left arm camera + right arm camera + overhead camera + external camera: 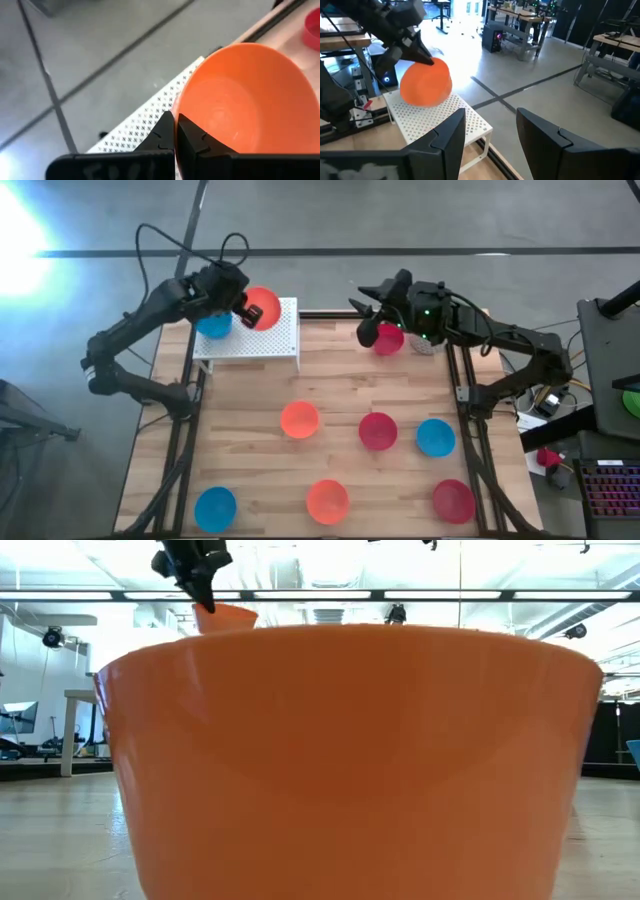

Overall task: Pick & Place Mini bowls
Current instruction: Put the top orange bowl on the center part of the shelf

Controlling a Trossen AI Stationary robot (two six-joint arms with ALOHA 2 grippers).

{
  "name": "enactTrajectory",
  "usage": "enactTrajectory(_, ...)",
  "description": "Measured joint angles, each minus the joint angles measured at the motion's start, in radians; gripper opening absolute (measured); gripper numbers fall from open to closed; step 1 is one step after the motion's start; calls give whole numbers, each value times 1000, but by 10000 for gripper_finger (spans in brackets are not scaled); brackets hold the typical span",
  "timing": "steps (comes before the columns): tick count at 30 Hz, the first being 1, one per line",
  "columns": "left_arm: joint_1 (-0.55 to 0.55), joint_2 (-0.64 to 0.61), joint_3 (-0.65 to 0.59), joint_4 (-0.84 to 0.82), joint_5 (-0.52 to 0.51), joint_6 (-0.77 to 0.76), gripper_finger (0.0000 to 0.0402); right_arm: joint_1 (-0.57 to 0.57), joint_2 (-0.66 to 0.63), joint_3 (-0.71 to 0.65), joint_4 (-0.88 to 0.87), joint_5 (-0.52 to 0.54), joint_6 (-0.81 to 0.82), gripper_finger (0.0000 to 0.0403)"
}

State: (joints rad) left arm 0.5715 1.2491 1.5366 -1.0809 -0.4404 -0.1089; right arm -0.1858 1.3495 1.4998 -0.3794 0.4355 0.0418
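My left gripper point(243, 308) is shut on an orange mini bowl point(263, 309) above the white perforated rack point(250, 340) at the table's far left. A blue mini bowl point(213, 324) rests on the rack beside it. My right gripper point(365, 317) stands open and empty at the far edge, raised, with a red mini bowl point(389, 339) on the table below it. The right wrist view shows the orange bowl point(426, 82) tipped on its side over the rack. In the low view, another orange bowl point(350, 760) stands close and hides most of the table. My left gripper pinches the orange bowl's rim point(175, 111), one finger point(195, 140) inside the bowl and the other point(161, 136) outside. The fingers slant down at it from the table's left. The bowl is lifted clear of the rack and tilted, its opening turned sideways.
Several more bowls lie on the wooden table: orange point(299, 420), red point(377, 430) and blue point(435, 437) in the middle, blue point(215, 507), orange point(327, 500) and red point(453, 500) along the near edge. Black frame rails point(463, 390) run along both sides.
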Motion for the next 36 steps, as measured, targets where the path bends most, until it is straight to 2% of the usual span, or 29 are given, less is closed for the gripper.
enactTrajectory(2, 37, 2, -6, -4, 43, -2, 1, 0, -2, 0, 6, 18, -29, 173)
enactTrajectory(6, 49, 1, -6, -18, 45, -19, 1, -4, -2, -1, 23, 41, -111, 173)
enactTrajectory(10, 51, 0, -1, -14, 50, -4, 1, -4, -2, 2, 191, 39, -123, 173)
enactTrajectory(13, 51, -1, -1, -23, 55, 10, 1, -4, -2, 2, 236, 36, -100, 173)
enactTrajectory(36, 52, -1, -1, -57, 55, 23, 0, -2, 16, 0, 234, 36, -69, 173)
